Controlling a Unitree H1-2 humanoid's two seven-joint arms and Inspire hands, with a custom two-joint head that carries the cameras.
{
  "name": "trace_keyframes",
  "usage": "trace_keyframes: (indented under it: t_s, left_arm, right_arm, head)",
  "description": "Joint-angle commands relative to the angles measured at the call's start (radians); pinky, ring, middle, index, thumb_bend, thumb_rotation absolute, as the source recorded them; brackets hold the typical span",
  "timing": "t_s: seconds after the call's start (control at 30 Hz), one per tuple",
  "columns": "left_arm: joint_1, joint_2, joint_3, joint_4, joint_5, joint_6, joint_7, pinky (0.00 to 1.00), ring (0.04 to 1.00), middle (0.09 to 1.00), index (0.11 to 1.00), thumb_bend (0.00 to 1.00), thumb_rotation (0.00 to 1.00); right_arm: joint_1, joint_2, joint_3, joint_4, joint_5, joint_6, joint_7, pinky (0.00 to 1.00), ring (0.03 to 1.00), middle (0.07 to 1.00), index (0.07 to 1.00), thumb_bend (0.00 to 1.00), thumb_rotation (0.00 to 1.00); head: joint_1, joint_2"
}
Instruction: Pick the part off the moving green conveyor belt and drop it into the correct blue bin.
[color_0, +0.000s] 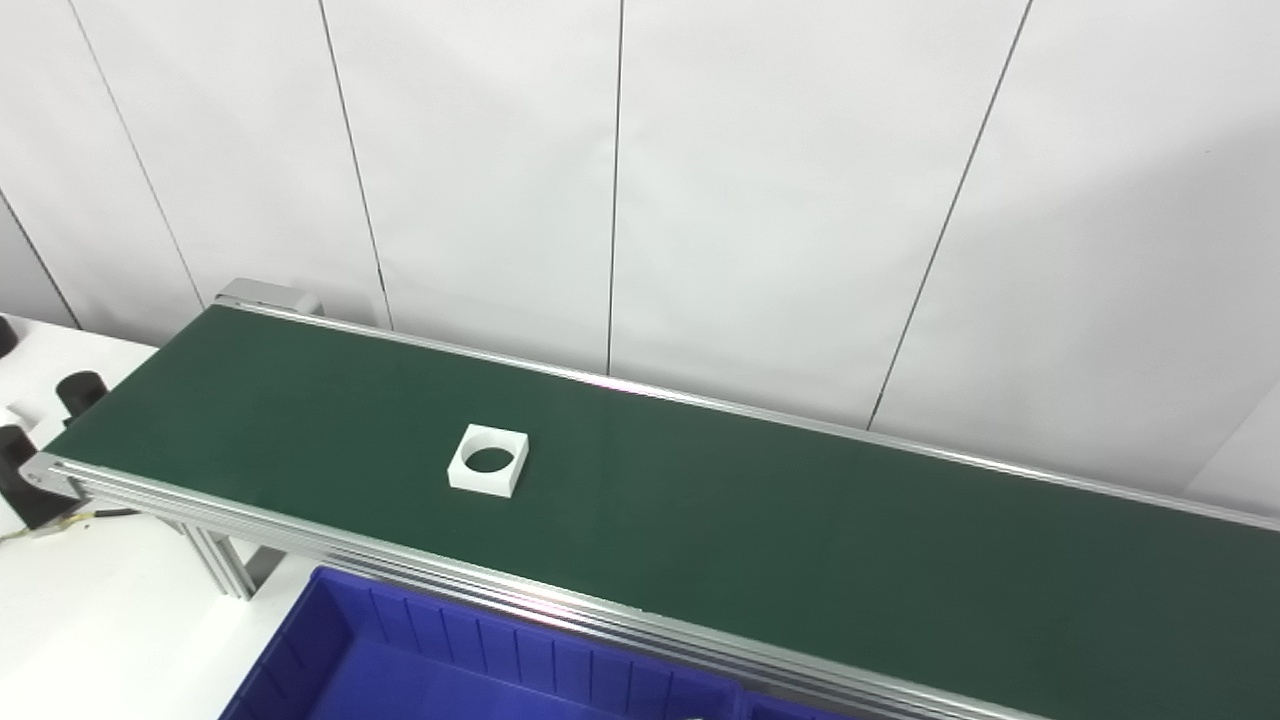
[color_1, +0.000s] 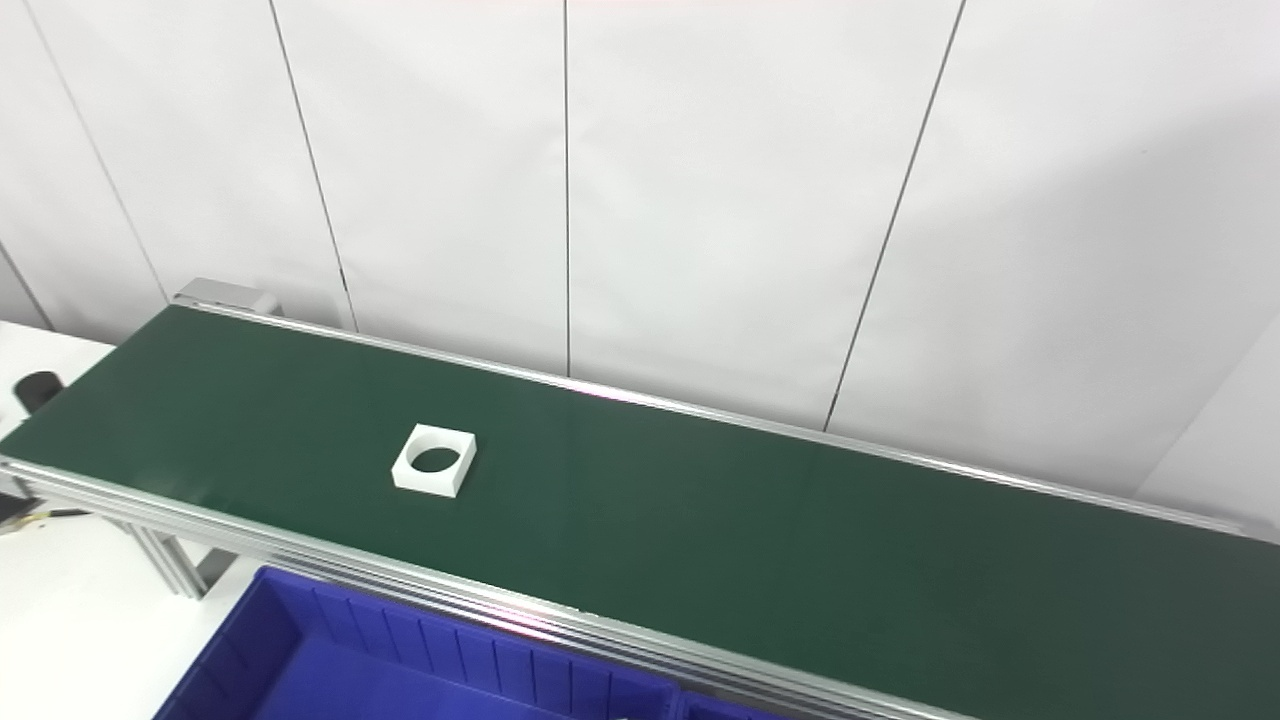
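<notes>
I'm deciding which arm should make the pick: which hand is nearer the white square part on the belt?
Neither can be judged: no hand or arm shows in either view. The white square part lies alone on the green belt, toward its left end, above the blue bin.

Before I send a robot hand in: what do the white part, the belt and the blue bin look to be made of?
White part: probably matte plastic, uniform white, crisp edges, round hole through it.
Belt: dark green rubber or PVC by its look, smooth, dull sheen.
Side rail: bright slotted metal, likely aluminium.
Blue bin: glossy moulded plastic, ribbed wall.
</notes>
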Motion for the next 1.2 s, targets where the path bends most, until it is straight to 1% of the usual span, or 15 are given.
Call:
trace_keyframes:
  t_s: [0.0, 0.07, 0.2, 0.23, 0.3, 0.33, 0.43, 0.47, 0.53, 0.7, 0.77, 0.9, 0.97, 1.03, 1.17]
  left_arm:
    - [-0.020, 0.013, -0.009, -0.090, 0.008, -0.038, 0.028, 0.84, 0.887, 0.890, 0.834, 0.89, 0.66]
    - [-0.033, 0.024, -0.009, -0.144, 0.023, -0.038, 0.042, 0.84, 0.876, 0.876, 0.819, 0.89, 0.60]
    - [-0.068, 0.035, 0.004, -0.213, 0.057, -0.038, 0.048, 0.80, 0.857, 0.861, 0.813, 0.95, 0.58]
    - [-0.097, 0.041, 0.010, -0.224, 0.078, -0.038, 0.048, 0.79, 0.845, 0.853, 0.812, 0.94, 0.55]
    - [-0.150, 0.052, 0.021, -0.229, 0.116, -0.038, 0.048, 0.78, 0.838, 0.848, 0.812, 0.94, 0.52]
    - [-0.171, 0.056, 0.026, -0.227, 0.134, -0.038, 0.048, 0.75, 0.840, 0.848, 0.814, 0.96, 0.48]
    - [-0.236, 0.055, 0.063, -0.201, 0.189, -0.038, 0.038, 0.76, 0.841, 0.849, 0.815, 1.00, 0.43]
    - [-0.252, 0.053, 0.075, -0.194, 0.203, -0.038, 0.031, 0.80, 0.849, 0.853, 0.823, 1.00, 0.42]
    - [-0.293, 0.045, 0.103, -0.172, 0.235, -0.037, 0.022, 0.85, 0.860, 0.859, 0.834, 0.99, 0.43]
    - [-0.392, 0.044, 0.147, -0.102, 0.312, -0.037, 0.020, 0.91, 0.886, 0.872, 0.853, 0.97, 0.46]
    - [-0.439, 0.044, 0.170, -0.066, 0.346, -0.035, 0.013, 0.92, 0.898, 0.872, 0.854, 0.96, 0.47]
    - [-0.515, 0.052, 0.209, -0.015, 0.396, -0.016, -0.017, 0.93, 0.899, 0.861, 0.846, 0.99, 0.44]
    - [-0.549, 0.062, 0.223, 0.000, 0.431, -0.001, -0.031, 0.91, 0.893, 0.855, 0.850, 1.00, 0.41]
    - [-0.574, 0.069, 0.232, 0.013, 0.455, 0.006, -0.042, 0.88, 0.877, 0.850, 0.854, 1.00, 0.38]
    - [-0.649, 0.095, 0.236, 0.073, 0.541, 0.047, -0.059, 0.83, 0.848, 0.846, 0.854, 1.00, 0.36]
  right_arm:
    - [-0.017, 0.006, -0.008, -0.012, 0.009, -0.052, 0.012, 0.94, 0.916, 0.939, 0.962, 0.80, 1.00]
    - [-0.018, 0.008, -0.013, -0.008, 0.015, -0.052, 0.024, 0.94, 0.925, 0.944, 0.963, 0.79, 1.00]
    - [-0.026, 0.009, -0.012, 0.000, 0.011, -0.052, 0.024, 0.92, 0.933, 0.948, 0.965, 0.76, 1.00]
    - [-0.028, 0.011, -0.011, 0.004, 0.010, -0.052, 0.022, 0.93, 0.948, 0.951, 0.964, 0.75, 1.00]
    - [-0.033, 0.013, -0.005, 0.008, 0.004, -0.052, 0.012, 0.94, 0.957, 0.953, 0.964, 0.75, 1.00]
    - [-0.035, 0.012, -0.001, 0.009, -0.001, -0.052, 0.005, 0.96, 0.970, 0.960, 0.966, 0.74, 1.00]
    - [-0.037, 0.017, -0.001, 0.013, 0.004, -0.052, 0.007, 0.97, 0.979, 0.968, 0.968, 0.74, 1.00]
    - [-0.036, 0.019, -0.003, 0.015, 0.008, -0.052, 0.012, 0.96, 0.977, 0.971, 0.971, 0.74, 1.00]
    - [-0.036, 0.022, -0.005, 0.019, 0.010, -0.052, 0.017, 0.97, 0.974, 0.974, 0.971, 0.76, 1.00]
    - [-0.034, 0.026, -0.004, 0.022, 0.003, -0.052, 0.005, 0.97, 0.963, 0.966, 0.966, 0.78, 1.00]
    - [-0.034, 0.024, 0.000, 0.021, -0.002, -0.052, -0.003, 0.94, 0.952, 0.957, 0.964, 0.79, 1.00]
    - [-0.035, 0.023, 0.003, 0.026, -0.002, -0.052, -0.002, 0.94, 0.940, 0.949, 0.963, 0.79, 1.00]
    - [-0.035, 0.024, 0.003, 0.026, -0.002, -0.052, -0.001, 0.95, 0.931, 0.943, 0.959, 0.79, 1.00]
    - [-0.035, 0.023, 0.007, 0.026, -0.005, -0.052, -0.007, 0.93, 0.927, 0.937, 0.955, 0.79, 1.00]
    - [-0.035, 0.028, 0.004, 0.029, -0.002, -0.052, -0.002, 0.93, 0.918, 0.937, 0.951, 0.80, 1.00]
  head:
    - [0.000, -0.001]
    - [0.001, -0.003]
    - [0.001, -0.006]
    - [0.002, -0.009]
    - [0.001, -0.011]
    - [0.001, -0.011]
    - [-0.002, -0.013]
    - [-0.003, -0.013]
    - [-0.005, -0.015]
    - [-0.009, -0.016]
    - [-0.009, -0.016]
    - [-0.011, -0.015]
    - [-0.011, -0.014]
    - [-0.012, -0.015]
    - [-0.015, -0.015]
